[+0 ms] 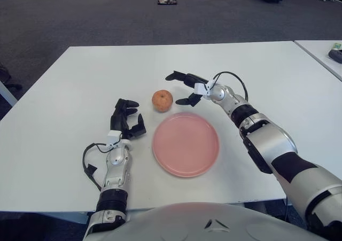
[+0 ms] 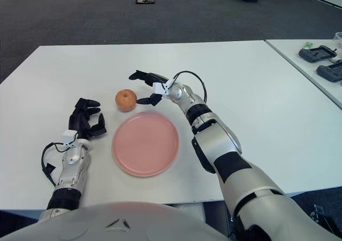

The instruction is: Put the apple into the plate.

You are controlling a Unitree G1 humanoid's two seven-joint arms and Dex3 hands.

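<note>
The right hand (image 1: 184,87), fingers spread and empty, sits just right of the apple (image 1: 162,99). It should wrap the apple evenly before lifting toward the plate (image 1: 186,144). The left hand (image 1: 127,122) idles left of the apple.

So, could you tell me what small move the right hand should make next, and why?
Probably ease the right hand a little further left so its spread fingers bracket the apple, then close. The hand is open just right of the apple, not touching it, and the plate holds nothing.

Vantage: both eyes sit on the head, looking forward and down.
Shared: white table (image 1: 80,86), both arms, floor beyond.
Offset: right eye shifted slightly rightward.
</note>
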